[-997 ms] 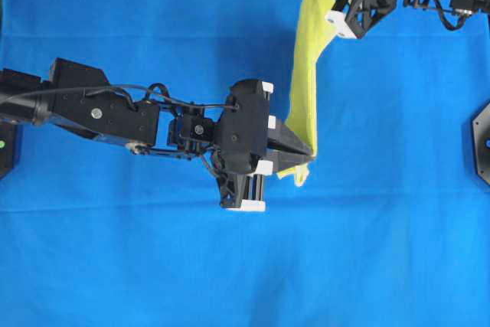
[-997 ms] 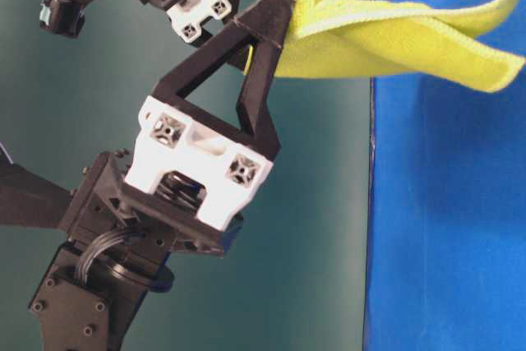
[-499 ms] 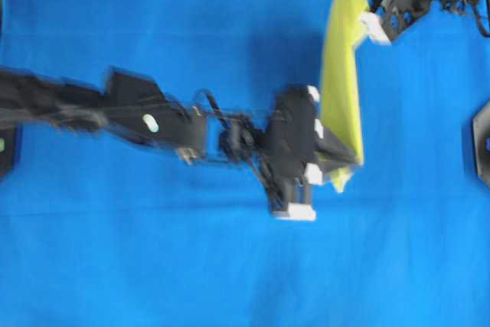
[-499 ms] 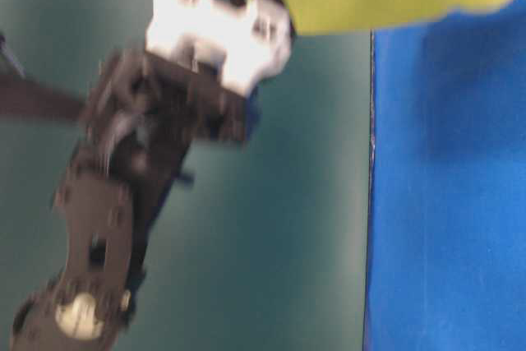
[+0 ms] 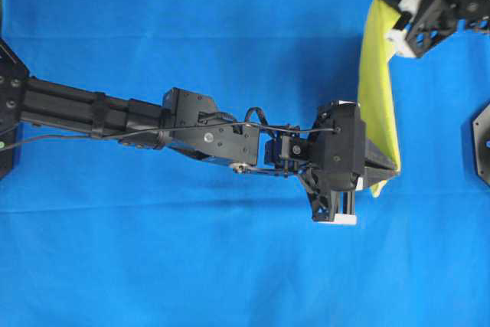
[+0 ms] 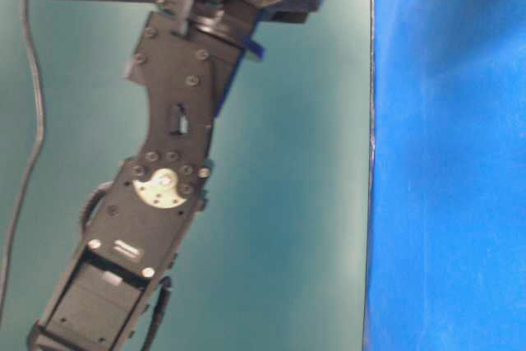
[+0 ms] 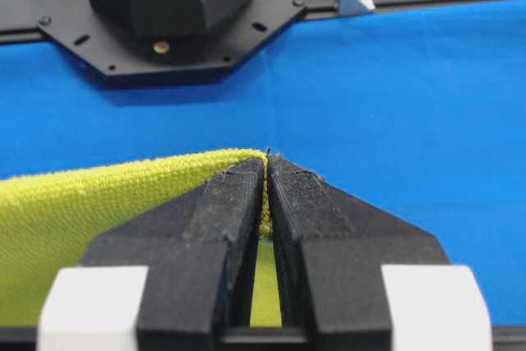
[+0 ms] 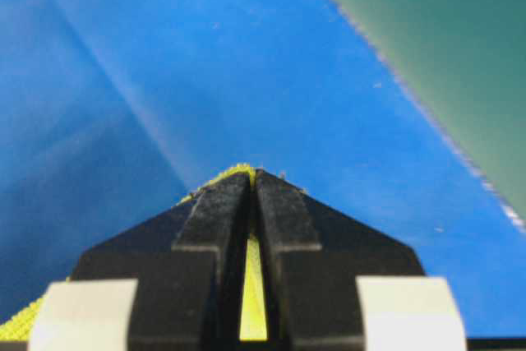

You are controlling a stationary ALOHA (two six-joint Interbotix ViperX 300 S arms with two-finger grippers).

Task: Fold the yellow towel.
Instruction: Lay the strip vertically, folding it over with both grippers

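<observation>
Yellow towel (image 5: 377, 89) hangs stretched in a narrow band between both claws.

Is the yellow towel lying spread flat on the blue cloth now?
No. The yellow towel hangs stretched between the left end effector and the right end effector.

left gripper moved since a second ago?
Yes. In the overhead view the left gripper, shut on the yellow towel, has travelled rightward across the blue cloth, now much nearer the black base plate at the right edge.
</observation>
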